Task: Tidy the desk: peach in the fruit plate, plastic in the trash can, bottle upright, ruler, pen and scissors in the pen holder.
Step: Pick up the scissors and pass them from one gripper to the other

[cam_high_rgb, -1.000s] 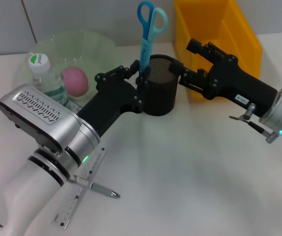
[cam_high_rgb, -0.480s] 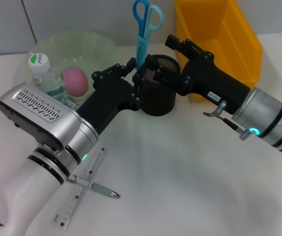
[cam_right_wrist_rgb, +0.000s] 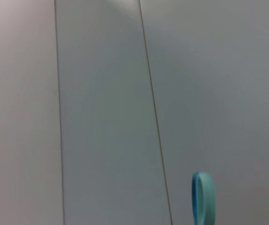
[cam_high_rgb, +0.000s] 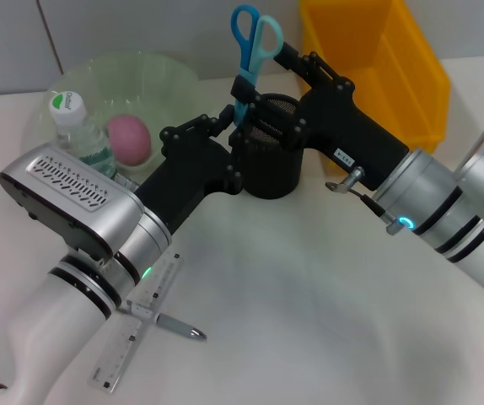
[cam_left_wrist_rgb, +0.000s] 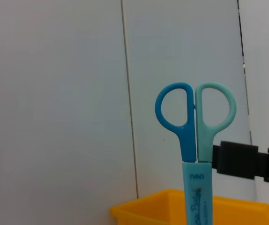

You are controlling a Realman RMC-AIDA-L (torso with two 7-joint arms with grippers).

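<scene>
Our left claw (cam_high_rgb: 229, 126) pinches the blue-handled scissors (cam_high_rgb: 250, 52) upright in the air; our right claw (cam_high_rgb: 255, 84) closes in, grip unclear. Next, release.

The scissors (cam_high_rgb: 253, 46) have one blue and one pale teal handle; the pen holder (cam_high_rgb: 276, 164) is black mesh. The peach (cam_high_rgb: 129, 140) is pink; the trash can (cam_high_rgb: 385, 67) is yellow; the tabletop (cam_high_rgb: 309, 304) is white.

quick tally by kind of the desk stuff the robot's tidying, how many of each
Scissors: 1
Pen holder: 1
Ruler: 1
Pen: 1
Bottle: 1
Peach: 1
Fruit plate: 1
Yellow bin: 1
Total: 8
</scene>
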